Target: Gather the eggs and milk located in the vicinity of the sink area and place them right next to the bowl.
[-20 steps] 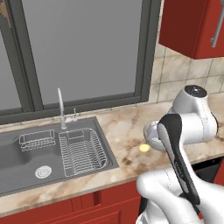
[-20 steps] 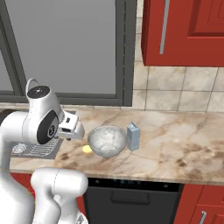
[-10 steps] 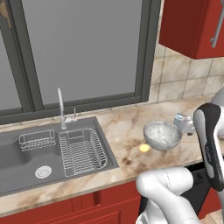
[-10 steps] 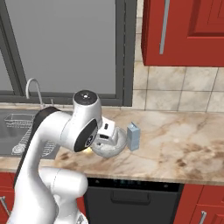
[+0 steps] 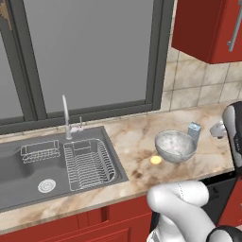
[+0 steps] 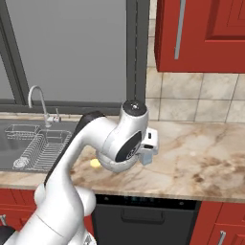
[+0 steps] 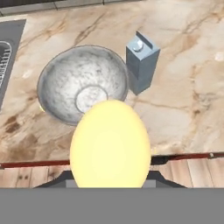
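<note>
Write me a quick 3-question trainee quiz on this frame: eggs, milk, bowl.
1. True or false: the milk stands upright on the counter, right beside the bowl.
2. Where is the egg that is not being carried?
A. in the sink
B. on the counter beside the bowl
C. inside the bowl
3. Fill in: in the hand view, the fingers hold an ____ above the counter's front edge, near the bowl.

Key
1. True.
2. B. It lies on the counter on the bowl's sink-facing side.
3. egg. The bowl itself looks empty.
</note>
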You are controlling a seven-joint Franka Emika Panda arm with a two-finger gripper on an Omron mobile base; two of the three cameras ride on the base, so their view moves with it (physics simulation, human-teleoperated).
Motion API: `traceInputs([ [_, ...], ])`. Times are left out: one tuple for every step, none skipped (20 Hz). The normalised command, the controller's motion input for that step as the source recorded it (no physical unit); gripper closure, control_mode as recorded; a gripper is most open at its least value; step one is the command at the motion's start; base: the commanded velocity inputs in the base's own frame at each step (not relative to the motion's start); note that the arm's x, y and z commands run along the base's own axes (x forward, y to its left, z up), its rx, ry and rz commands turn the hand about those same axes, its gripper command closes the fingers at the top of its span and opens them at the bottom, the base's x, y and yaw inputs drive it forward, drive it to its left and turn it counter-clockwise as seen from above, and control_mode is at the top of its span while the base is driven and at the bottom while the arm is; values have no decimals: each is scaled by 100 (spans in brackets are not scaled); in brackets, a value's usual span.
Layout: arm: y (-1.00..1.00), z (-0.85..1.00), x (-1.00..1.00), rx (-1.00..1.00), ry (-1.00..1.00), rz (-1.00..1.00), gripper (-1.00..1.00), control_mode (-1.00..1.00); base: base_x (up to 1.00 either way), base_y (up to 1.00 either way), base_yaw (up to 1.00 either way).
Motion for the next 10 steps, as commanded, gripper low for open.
traceInputs([
  [-67, 0, 58, 0, 0, 10, 100, -100, 0, 0, 0],
  [-64, 0, 52, 0, 1, 10, 100, -100, 0, 0, 0],
  [-63, -1, 46, 0, 3, 9, 100, -100, 0, 0, 0],
  [-61, -10, 46, 0, 0, 9, 100, -100, 0, 0, 0],
  [-54, -5, 35, 0, 0, 10, 100, -100, 0, 0, 0],
  [-47, 0, 31, -2, 0, 10, 100, -100, 0, 0, 0],
  [-44, -6, 27, -3, 0, 11, 100, -100, 0, 0, 0],
  [-36, -5, 24, -1, 0, 13, 100, -100, 0, 0, 0],
  [-24, -10, 25, 0, 0, 17, 100, -100, 0, 0, 0],
  [-8, -9, 22, 0, -2, 21, 100, -100, 0, 0, 0],
])
